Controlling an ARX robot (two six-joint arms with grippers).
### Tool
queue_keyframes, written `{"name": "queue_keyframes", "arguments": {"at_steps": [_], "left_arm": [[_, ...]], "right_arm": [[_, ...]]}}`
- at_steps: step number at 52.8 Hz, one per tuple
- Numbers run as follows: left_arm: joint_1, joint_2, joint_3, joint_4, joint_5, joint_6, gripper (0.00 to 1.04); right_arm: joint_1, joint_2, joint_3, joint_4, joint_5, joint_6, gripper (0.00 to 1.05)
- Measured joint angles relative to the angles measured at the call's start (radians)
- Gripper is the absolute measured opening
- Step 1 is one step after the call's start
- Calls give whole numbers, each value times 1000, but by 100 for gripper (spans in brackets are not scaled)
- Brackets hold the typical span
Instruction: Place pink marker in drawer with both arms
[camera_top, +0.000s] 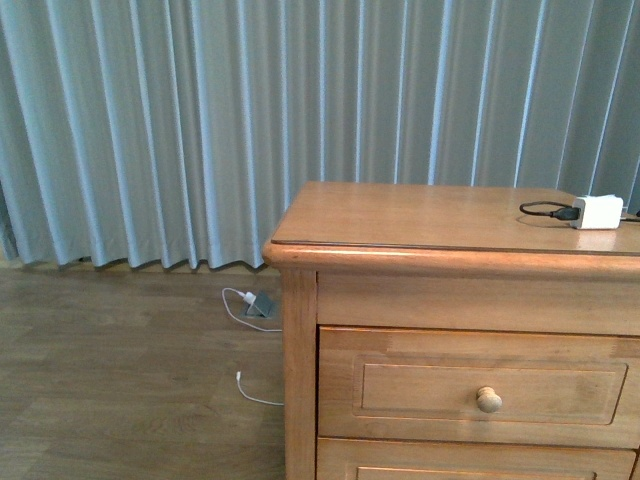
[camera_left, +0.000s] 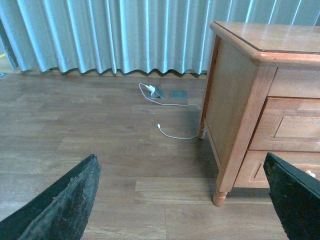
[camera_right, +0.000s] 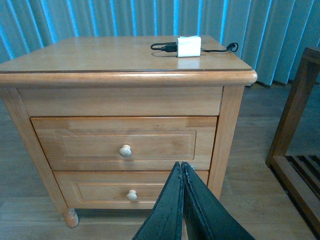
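The drawer (camera_top: 480, 385) is the upper one of a honey-coloured wooden dresser; it is closed, with a round pale knob (camera_top: 488, 400). It also shows in the right wrist view (camera_right: 125, 142), above a similar lower drawer front (camera_right: 131, 189). The pink marker is not in any view. My right gripper (camera_right: 181, 165) is shut and empty, held in front of the dresser, clear of it. My left gripper (camera_left: 182, 162) is open and empty over the floor, left of the dresser; its fingers (camera_left: 65, 205) frame the view. Neither arm shows in the front view.
A white charger block (camera_top: 598, 211) with a black cable lies on the dresser top (camera_top: 420, 215). A white cable (camera_left: 172, 132) and floor socket (camera_left: 157, 92) lie on the wooden floor by the curtain (camera_top: 200, 120). A dark wooden rack (camera_right: 295, 150) stands right of the dresser.
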Motion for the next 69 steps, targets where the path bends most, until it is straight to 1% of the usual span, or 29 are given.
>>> {"name": "queue_keyframes", "arguments": {"at_steps": [11,15,27,29,31,33,58,62,67,69], "left_arm": [[0,0,0,0,0,0,99],[0,0,0,0,0,0,99],[0,0,0,0,0,0,99],[0,0,0,0,0,0,99],[0,0,0,0,0,0,99],[0,0,0,0,-1,0,99],[0,-1,0,0,0,0,99],[0,-1,0,0,0,0,99],[0,-1,0,0,0,0,99],[0,-1,0,0,0,0,99]], "right_arm": [[0,-63,-20,-42,0,0,1],[0,-84,-48,-29,0,0,1],[1,-153,-50,-93,0,0,1],[1,-192,-50,-138,0,0,1],[1,-259,-50,-235,0,-1,1],[1,-296,-50,-263,0,-1,1],[1,-324,-50,-271,0,-1,1],[1,-324,-50,-271,0,-2,11],[1,-324,-50,-271,0,-2,29],[1,-324,-50,-271,0,-2,40]]}}
